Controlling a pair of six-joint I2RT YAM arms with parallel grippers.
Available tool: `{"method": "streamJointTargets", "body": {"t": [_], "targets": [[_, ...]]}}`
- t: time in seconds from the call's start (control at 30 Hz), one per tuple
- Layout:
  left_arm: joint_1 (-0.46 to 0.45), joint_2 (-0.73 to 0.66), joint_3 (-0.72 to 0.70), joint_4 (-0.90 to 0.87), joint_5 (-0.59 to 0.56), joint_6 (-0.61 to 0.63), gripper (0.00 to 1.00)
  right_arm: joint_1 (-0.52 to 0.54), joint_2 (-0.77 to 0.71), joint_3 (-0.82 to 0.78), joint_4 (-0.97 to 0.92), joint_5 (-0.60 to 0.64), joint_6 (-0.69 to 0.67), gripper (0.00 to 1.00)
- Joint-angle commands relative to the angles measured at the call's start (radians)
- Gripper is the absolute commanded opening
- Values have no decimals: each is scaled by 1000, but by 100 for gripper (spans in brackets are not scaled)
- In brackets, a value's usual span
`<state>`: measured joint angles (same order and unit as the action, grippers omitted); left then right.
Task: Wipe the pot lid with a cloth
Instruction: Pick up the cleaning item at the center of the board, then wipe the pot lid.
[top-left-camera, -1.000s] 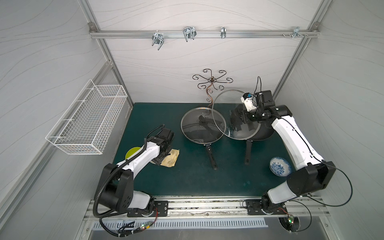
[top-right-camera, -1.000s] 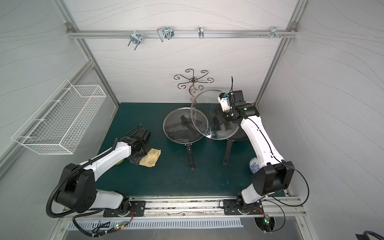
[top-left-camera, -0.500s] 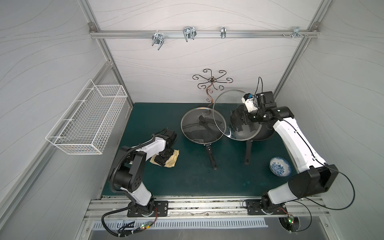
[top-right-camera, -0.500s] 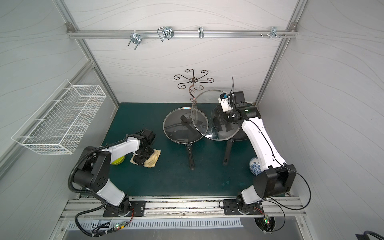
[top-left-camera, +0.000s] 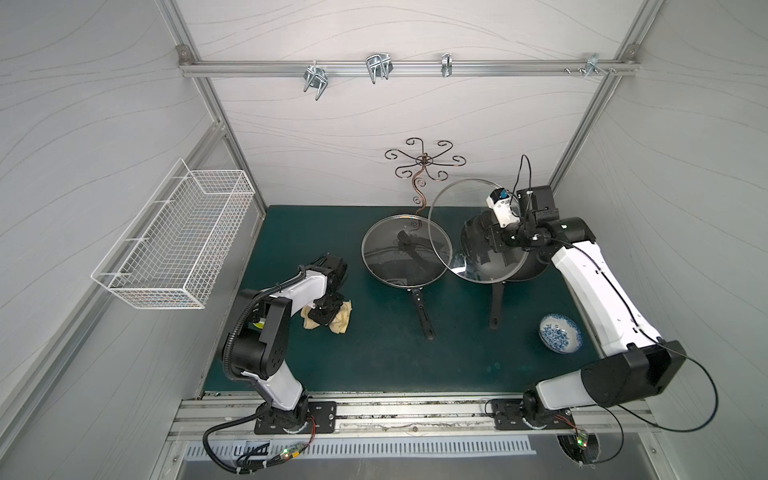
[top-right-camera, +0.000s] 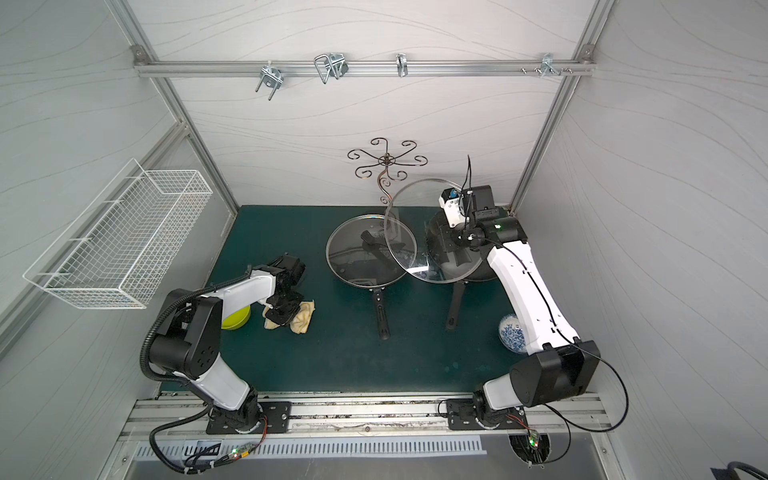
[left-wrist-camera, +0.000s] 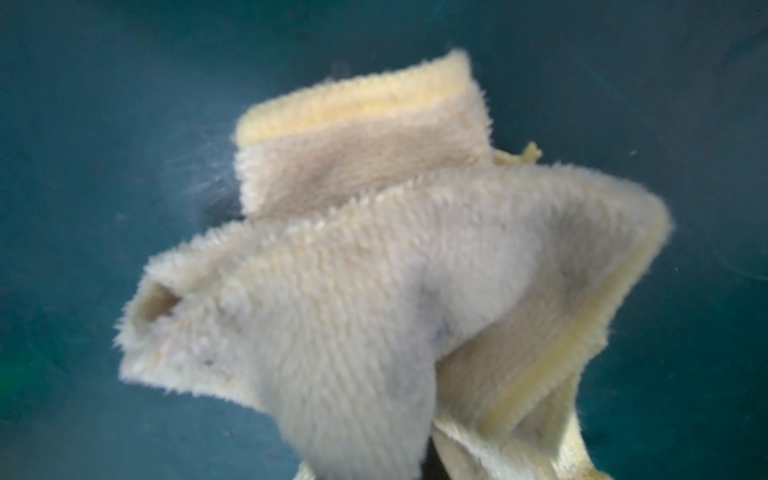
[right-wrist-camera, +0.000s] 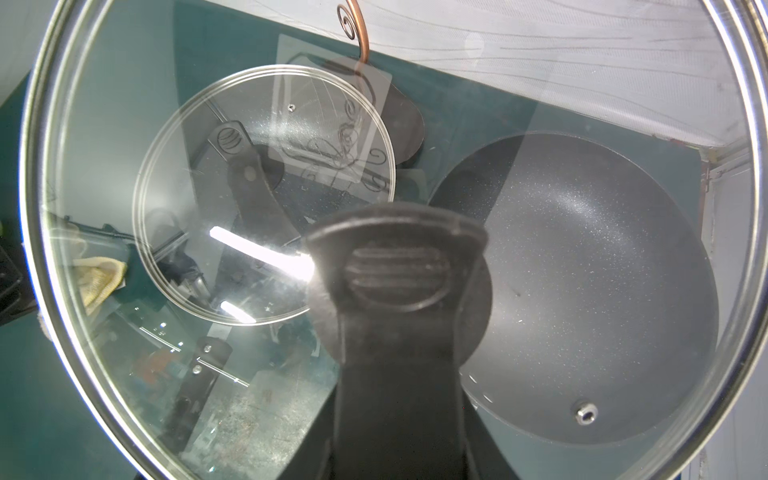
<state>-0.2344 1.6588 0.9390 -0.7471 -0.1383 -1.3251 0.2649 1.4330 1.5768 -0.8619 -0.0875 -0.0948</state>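
The pale yellow cloth (top-left-camera: 340, 321) (top-right-camera: 302, 319) lies bunched on the green mat at the left. My left gripper (top-left-camera: 325, 311) (top-right-camera: 282, 311) points down onto it and is shut on a fold of it. In the left wrist view the fuzzy cloth (left-wrist-camera: 374, 270) fills the frame, its folds drawn up toward the jaws. My right gripper (top-left-camera: 496, 245) is shut on the black handle (right-wrist-camera: 399, 270) of the glass pot lid (top-left-camera: 446, 216) (top-right-camera: 401, 216). It holds the lid tilted on edge above the mat at the back right.
A second glass lid (top-left-camera: 386, 266) rests on a frying pan. A dark pan (top-left-camera: 536, 268) sits behind the held lid. A blue-and-white bowl (top-left-camera: 560, 338) stands by the right arm and a lime-green bowl (top-right-camera: 237, 319) under the left arm. A copper hook stand (top-left-camera: 422, 166) and a wire basket (top-left-camera: 174, 241) are nearby.
My left gripper has come down onto the cloth and shut, bunching it up. The right arm keeps the lid in nearly the same place.
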Motion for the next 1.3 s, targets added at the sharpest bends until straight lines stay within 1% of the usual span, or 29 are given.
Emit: {"method": "streamJointTargets", "body": {"t": [0.0, 0.13, 0.2, 0.33, 0.43, 0.47, 0.53, 0.6, 0.7, 0.8, 0.87, 1.0, 1.17, 1.27], "targets": [[8, -33, 14, -46, -32, 79, 0, -19, -85, 12, 156, -147, 88, 0], [9, -175, 33, -69, -77, 179, 0, -30, -120, -26, 210, -372, 143, 0], [9, -268, 28, -19, -75, 250, 0, -30, -129, -34, 233, -486, 156, 0], [15, -422, 31, 30, -81, 329, 0, -32, -108, -8, 263, -646, 244, 0], [20, -515, 41, 127, -3, 464, 0, -38, -74, 27, 278, -769, 317, 0], [20, -546, 35, 182, 26, 500, 0, -43, -56, 37, 289, -832, 349, 0], [20, -593, 21, 307, 125, 568, 0, -49, -29, 41, 329, -940, 415, 0], [21, -626, 15, 476, 288, 661, 0, -46, -12, 9, 424, -1026, 507, 0], [20, -630, 13, 687, 484, 695, 0, -42, 4, -40, 570, -1110, 632, 0], [1, -603, 36, 824, 616, 688, 0, -31, 23, -58, 636, -1176, 698, 0], [-25, -588, 44, 912, 675, 691, 0, -15, 40, -59, 669, -1214, 746, 0], [-111, -566, 63, 1037, 730, 736, 0, 21, 56, -75, 754, -1272, 829, 0], [-224, -553, 100, 1066, 738, 860, 0, 53, 74, -101, 884, -1329, 933, 0], [-260, -539, 113, 1090, 759, 910, 0, 63, 88, -103, 940, -1333, 981, 0]]}}
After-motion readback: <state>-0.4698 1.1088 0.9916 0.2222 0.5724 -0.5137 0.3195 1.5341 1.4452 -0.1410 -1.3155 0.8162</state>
